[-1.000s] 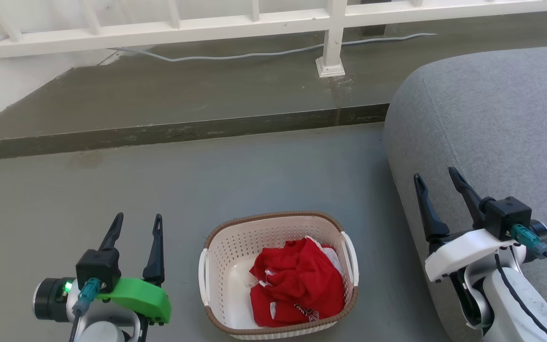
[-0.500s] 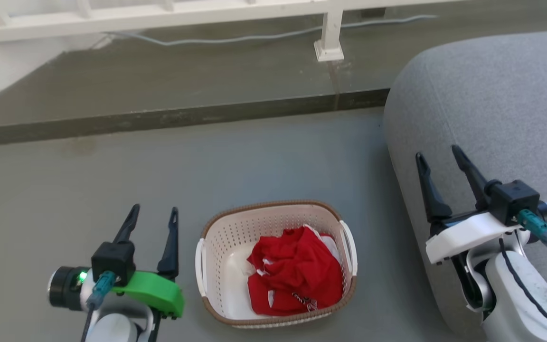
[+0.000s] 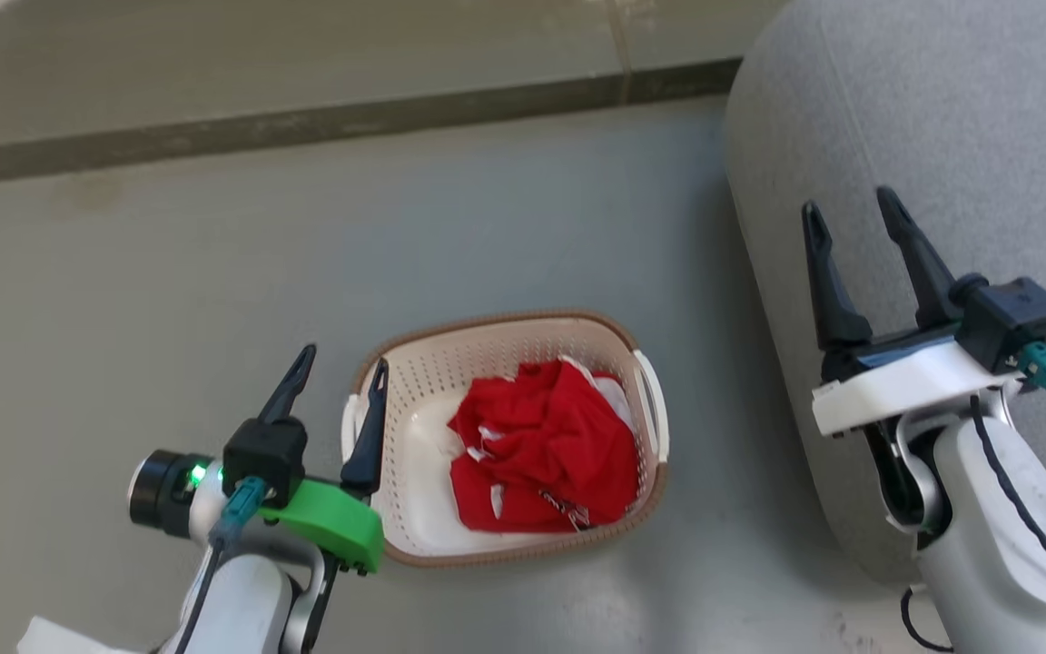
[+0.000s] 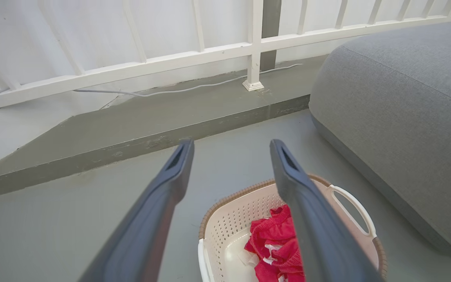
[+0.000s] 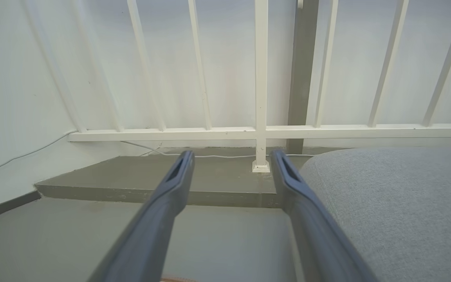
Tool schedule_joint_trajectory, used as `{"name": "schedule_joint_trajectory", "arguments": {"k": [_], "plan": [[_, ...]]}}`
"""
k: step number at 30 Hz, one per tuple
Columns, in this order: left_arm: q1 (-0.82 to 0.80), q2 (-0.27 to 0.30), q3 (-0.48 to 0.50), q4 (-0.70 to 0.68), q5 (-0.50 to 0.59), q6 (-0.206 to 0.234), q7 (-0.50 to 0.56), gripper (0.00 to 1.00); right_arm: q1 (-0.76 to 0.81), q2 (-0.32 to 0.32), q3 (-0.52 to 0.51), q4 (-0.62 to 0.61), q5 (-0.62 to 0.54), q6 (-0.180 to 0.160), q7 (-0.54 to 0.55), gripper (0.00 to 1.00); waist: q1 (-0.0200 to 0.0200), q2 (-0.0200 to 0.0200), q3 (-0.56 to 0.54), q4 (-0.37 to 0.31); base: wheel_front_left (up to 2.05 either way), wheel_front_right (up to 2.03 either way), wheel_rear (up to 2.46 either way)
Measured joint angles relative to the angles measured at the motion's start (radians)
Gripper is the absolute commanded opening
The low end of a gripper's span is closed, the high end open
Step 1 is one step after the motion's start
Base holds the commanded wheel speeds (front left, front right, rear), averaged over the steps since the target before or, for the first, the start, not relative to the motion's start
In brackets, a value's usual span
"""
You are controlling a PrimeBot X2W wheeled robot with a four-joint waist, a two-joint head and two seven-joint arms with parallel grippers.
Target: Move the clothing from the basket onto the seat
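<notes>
We hold our left pincer (image 3: 344, 358) open beside the cream perforated plastic basket (image 3: 487, 323) containing crumpled red jersey clothing (image 3: 546, 445); our right pincer (image 3: 850, 201) gapes empty before the grey woven seat (image 3: 941, 100).

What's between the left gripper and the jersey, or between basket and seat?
Nothing lies on the red jersey; the basket is open on top. Only its left wall stands between the open left gripper and the cloth sideways. Bare floor separates basket from the grey seat cushion.
</notes>
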Motion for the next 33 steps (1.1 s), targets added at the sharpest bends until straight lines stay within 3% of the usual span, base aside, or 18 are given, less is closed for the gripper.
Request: {"name": "schedule_joint_trajectory", "arguments": {"k": [15, 33], "plan": [[-0.153, -0.002, -0.097, 0.106, 0.075, -0.056, 0.079, 1.0, -0.111, 0.039, 0.002, -0.084, -0.01, 0.022, 0.0, 1.0, 0.0, 0.0, 0.202, -0.08, 0.0, 0.0, 0.0], [-0.373, 0.021, -0.113, 0.254, 0.119, -0.098, 0.187, 1.0, -0.245, 0.1, 0.021, -0.157, -0.001, 0.051, -0.003, 1.0, 0.0001, 0.0, 0.451, -0.211, 0.0, 0.0, 0.0]]}}
